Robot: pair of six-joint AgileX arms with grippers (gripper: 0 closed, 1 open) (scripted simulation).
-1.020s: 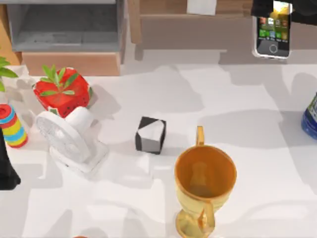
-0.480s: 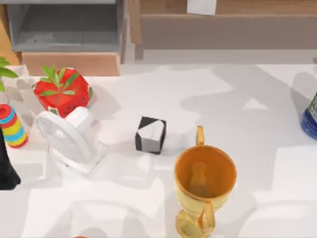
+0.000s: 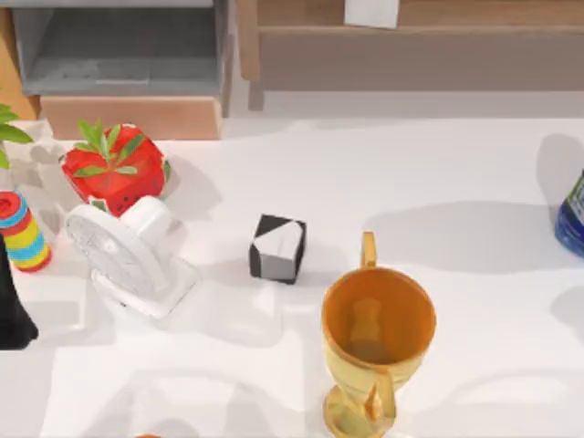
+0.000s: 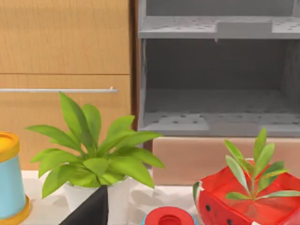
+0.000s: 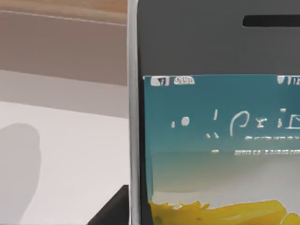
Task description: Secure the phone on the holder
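Observation:
The phone (image 5: 215, 122) looms close in the right wrist view, upright, with a silvery edge and a lit teal-and-yellow screen, above the white table. A dark part (image 5: 111, 210) against its lower edge looks like a finger of my right gripper, which seems shut on the phone. A black wedge, part of my left gripper, shows at the table's left edge. The left wrist view shows a finger of that gripper in front of a potted plant (image 4: 96, 154).
A black-and-white cube (image 3: 277, 247) sits mid-table beside a gold trophy cup (image 3: 376, 333). A white fan (image 3: 128, 255), a watermelon planter (image 3: 114, 169) and a striped ring toy (image 3: 23, 233) crowd the left. A blue bottle (image 3: 573, 219) stands at the right edge, with shelves (image 3: 119, 46) behind.
One second ago the phone hung at the top view's upper right in the right gripper. It has since left that view, and the shadows on the table's right side have shifted.

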